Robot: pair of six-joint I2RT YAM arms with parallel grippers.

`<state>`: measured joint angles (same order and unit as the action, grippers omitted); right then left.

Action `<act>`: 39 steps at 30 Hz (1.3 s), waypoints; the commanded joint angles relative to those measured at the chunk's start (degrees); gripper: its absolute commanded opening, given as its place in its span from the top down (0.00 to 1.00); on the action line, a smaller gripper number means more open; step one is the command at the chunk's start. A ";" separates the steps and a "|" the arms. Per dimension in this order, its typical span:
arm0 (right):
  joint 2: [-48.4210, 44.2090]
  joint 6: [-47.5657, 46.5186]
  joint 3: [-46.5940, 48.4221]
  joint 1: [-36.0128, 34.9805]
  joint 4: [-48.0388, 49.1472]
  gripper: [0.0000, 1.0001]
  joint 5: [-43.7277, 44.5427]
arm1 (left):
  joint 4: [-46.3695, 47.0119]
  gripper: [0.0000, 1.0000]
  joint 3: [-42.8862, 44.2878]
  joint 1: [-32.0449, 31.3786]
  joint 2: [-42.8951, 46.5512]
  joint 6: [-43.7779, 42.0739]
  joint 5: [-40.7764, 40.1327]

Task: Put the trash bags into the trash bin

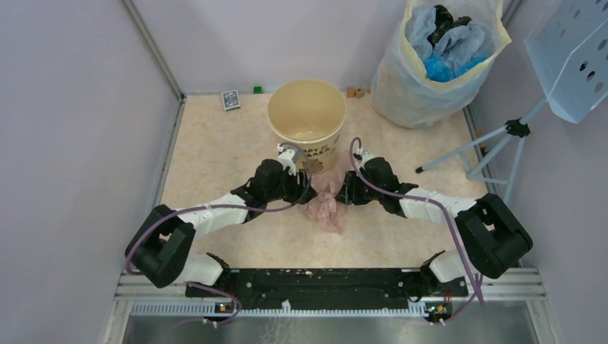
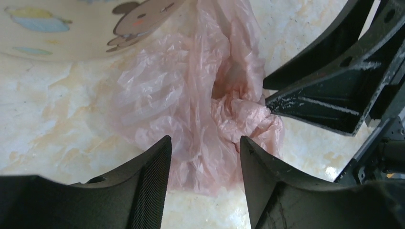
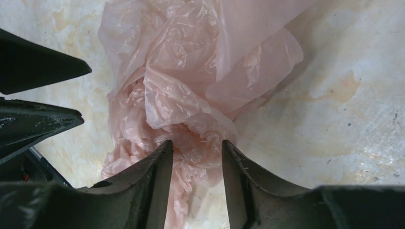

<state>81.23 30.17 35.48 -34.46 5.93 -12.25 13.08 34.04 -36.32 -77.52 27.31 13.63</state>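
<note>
The top view alone shows the whole layout: the bin (image 1: 307,115) stands upright, mouth up, at the middle of the desk's (image 1: 215,150) far edge, and a large filled bag (image 1: 423,79) sits in the far right corner. The pink bag (image 1: 324,202) lies crumpled mid-desk. Its long axis runs from the bin's foot towards the near edge, and its near end slants slightly right. The left wrist view adds the cartoon print on the bin's side. It shows the left pincer (image 2: 205,143) straddling the plastic, but whether it grips cannot be told. The right wrist view shows the right pincer (image 3: 195,145) still open over a bunched fold of the pink bag.
</note>
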 commanded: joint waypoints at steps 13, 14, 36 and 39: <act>0.24 -2.69 0.06 -3.77 2.79 0.78 -0.12 | -10.08 0.49 11.85 -3.60 -12.90 -2.68 -9.29; 0.02 -2.81 -0.02 -3.82 2.73 0.79 0.10 | -10.43 0.50 11.72 -3.72 -13.52 -2.43 -10.38; -16.70 -10.43 -2.02 -10.34 3.74 1.00 -6.15 | -15.99 1.00 6.19 -3.85 6.10 0.92 -2.87; -13.98 -10.14 -1.24 -14.44 6.03 1.00 -3.56 | -14.77 1.00 5.47 -3.86 5.72 1.86 -0.73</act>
<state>65.65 22.00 30.96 -44.31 6.26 -13.10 -1.98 40.56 -39.90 -71.77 27.66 9.52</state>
